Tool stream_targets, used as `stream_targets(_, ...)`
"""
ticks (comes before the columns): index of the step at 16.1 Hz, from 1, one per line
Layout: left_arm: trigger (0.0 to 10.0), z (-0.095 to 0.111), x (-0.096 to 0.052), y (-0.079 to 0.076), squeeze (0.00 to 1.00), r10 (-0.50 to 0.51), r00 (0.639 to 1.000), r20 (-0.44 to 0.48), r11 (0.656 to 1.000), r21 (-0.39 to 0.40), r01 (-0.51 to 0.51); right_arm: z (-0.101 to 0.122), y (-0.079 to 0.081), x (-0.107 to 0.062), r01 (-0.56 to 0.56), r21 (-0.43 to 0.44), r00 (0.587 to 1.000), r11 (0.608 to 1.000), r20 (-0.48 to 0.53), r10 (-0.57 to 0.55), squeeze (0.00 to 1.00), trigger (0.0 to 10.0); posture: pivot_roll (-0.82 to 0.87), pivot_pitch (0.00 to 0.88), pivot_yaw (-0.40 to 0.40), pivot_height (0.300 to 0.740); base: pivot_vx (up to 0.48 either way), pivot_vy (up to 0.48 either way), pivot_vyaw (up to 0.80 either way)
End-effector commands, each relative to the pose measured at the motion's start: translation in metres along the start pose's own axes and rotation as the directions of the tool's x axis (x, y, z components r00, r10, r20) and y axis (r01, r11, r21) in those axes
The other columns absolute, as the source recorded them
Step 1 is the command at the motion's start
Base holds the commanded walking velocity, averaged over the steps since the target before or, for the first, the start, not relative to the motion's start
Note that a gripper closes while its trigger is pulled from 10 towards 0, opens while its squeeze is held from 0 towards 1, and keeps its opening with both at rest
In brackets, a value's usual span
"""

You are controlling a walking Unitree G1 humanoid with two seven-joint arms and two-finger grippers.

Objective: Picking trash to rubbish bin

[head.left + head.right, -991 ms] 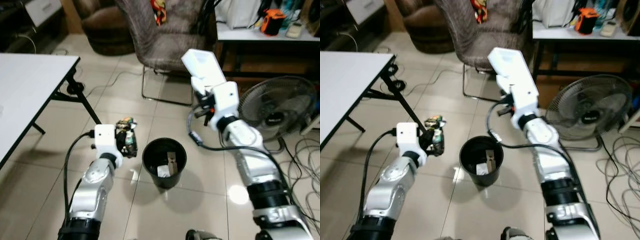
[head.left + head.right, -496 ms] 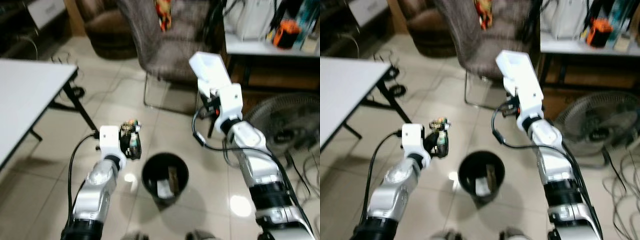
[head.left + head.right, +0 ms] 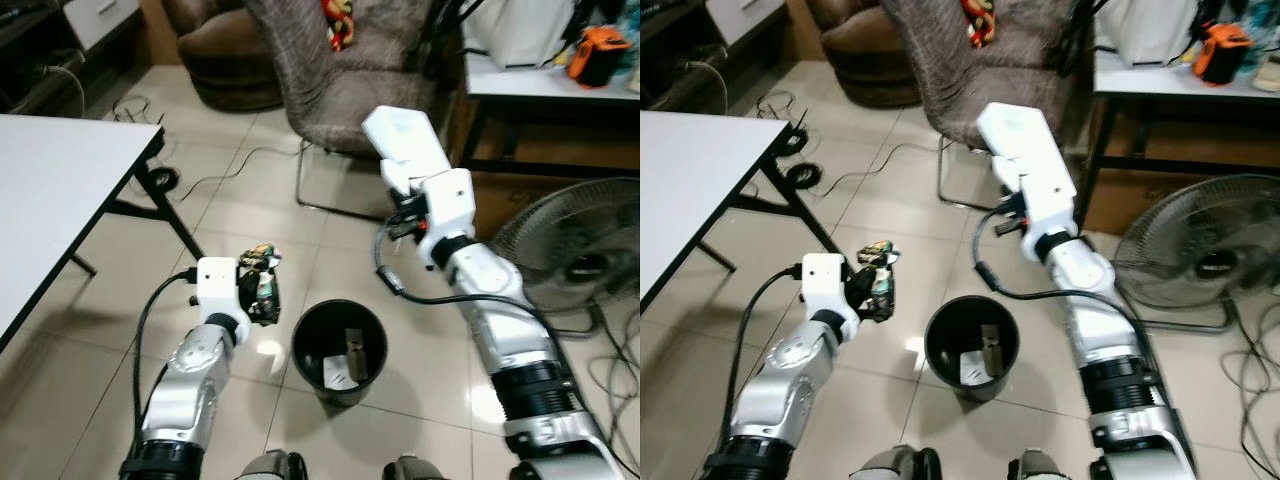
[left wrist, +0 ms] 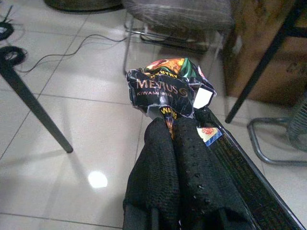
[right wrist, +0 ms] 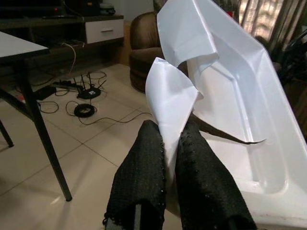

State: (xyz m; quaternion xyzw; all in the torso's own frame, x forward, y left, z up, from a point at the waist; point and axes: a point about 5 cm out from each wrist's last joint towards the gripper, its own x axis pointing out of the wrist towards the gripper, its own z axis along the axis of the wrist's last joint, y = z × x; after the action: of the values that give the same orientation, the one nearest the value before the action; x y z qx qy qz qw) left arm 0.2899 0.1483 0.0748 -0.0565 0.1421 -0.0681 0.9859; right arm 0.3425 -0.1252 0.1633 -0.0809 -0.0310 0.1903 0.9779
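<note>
The left gripper (image 4: 173,125) has its jaws closed on a crumpled wrapper (image 4: 165,86), dark with orange and green print, which bunches up just past the fingertips (image 4: 162,132); a small white flap and a printed tab stick out at one side of the pinch. In the head views this gripper (image 3: 262,290) hangs above the tiled floor (image 3: 120,290), beside the rubbish bin (image 3: 339,351) and not over its mouth. The bin is a round black pot standing on the floor between the two arms, with a few scraps of paper and card already lying in its bottom.

The right gripper (image 5: 172,139) has its jaws pressed together on a folded edge of a white foam tray (image 5: 230,91), the thin white sheet rising from between the fingers (image 5: 144,158) and the tray's body spreading out beyond them. From the head, the tray (image 3: 405,140) stands tilted above the right wrist, held higher than the bin and behind it.

Beyond the jaws stand a brown fabric chair (image 3: 350,70) and, to the robot's right, a floor fan (image 3: 570,250). A white worktop (image 3: 50,190) on black legs lies to the left.
</note>
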Motion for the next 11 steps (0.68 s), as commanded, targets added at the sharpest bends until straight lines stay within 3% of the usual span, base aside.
stream_targets(1,0.2,-0.009,-0.001,0.001,0.0,-0.005,0.999,-0.046,1.0,0.006,0.005,-0.001,0.001,-0.001,-0.007,0.0,1.0,1.0,-0.012,0.007,0.0,10.0,-0.1,0.151,0.096,0.74,0.0,0.0,-0.8)
stream_targets(5,0.0,-0.041,-0.001,-0.003,0.0,-0.019,0.979,-0.203,0.997,0.069,0.033,-0.004,0.005,-0.002,-0.019,0.006,1.0,1.0,-0.023,0.019,0.0,10.0,-0.11,0.167,0.098,0.74,0.0,0.0,-0.8)
stream_targets(11,0.0,-0.065,0.0,-0.007,0.0,-0.04,0.95,-0.309,0.99,0.116,0.08,-0.004,0.006,-0.006,-0.022,0.005,0.999,1.0,-0.024,0.022,0.0,10.0,-0.12,0.188,0.107,0.74,0.0,0.0,0.0)
